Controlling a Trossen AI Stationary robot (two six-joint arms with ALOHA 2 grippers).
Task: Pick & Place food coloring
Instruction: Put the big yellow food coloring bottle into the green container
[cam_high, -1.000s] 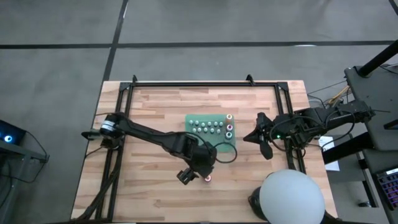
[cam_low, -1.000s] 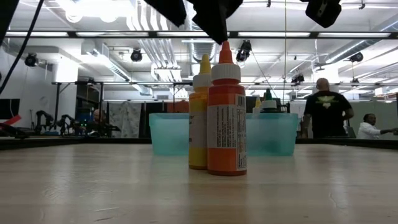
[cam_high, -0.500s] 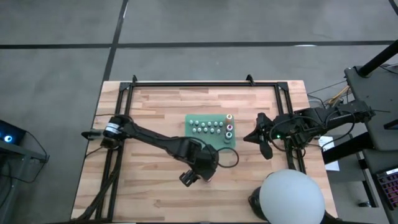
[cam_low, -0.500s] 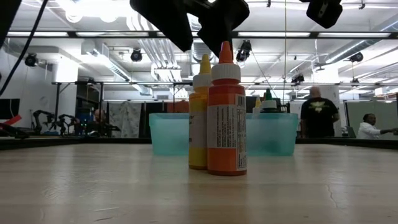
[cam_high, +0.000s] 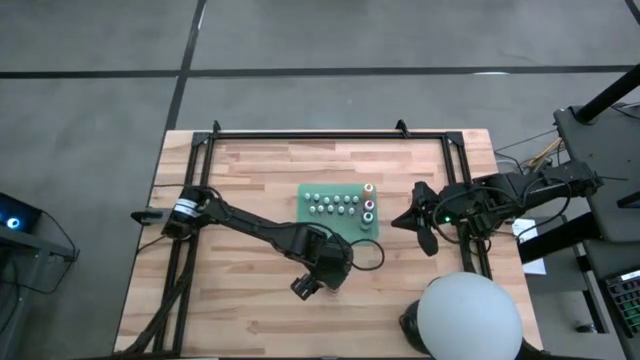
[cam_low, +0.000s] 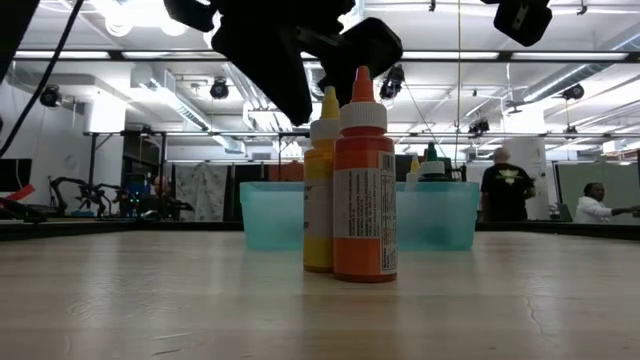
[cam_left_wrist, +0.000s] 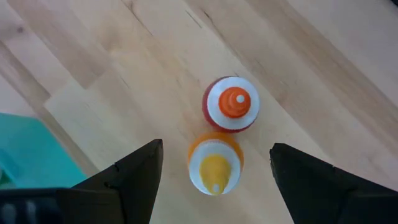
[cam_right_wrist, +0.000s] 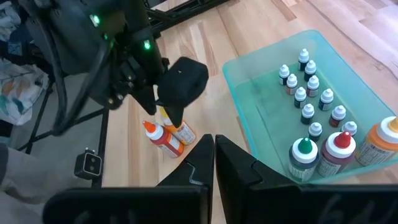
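Left gripper (cam_left_wrist: 214, 165) partly open, empty, directly above yellow bottle (cam_left_wrist: 215, 169); orange bottle (cam_left_wrist: 231, 104) touching beside it, both upright on table (cam_left_wrist: 311, 74), near of teal tray (cam_right_wrist: 267, 118) holding small bottles (cam_right_wrist: 309, 93). Right gripper (cam_right_wrist: 214, 146) closed, empty, at right edge.

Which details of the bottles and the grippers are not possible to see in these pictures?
- High view: the left gripper covers both loose bottles.
- Low view: the orange bottle hides most of the yellow bottle; its label print is too small.
- Low view: tray wall hides the small bottles.
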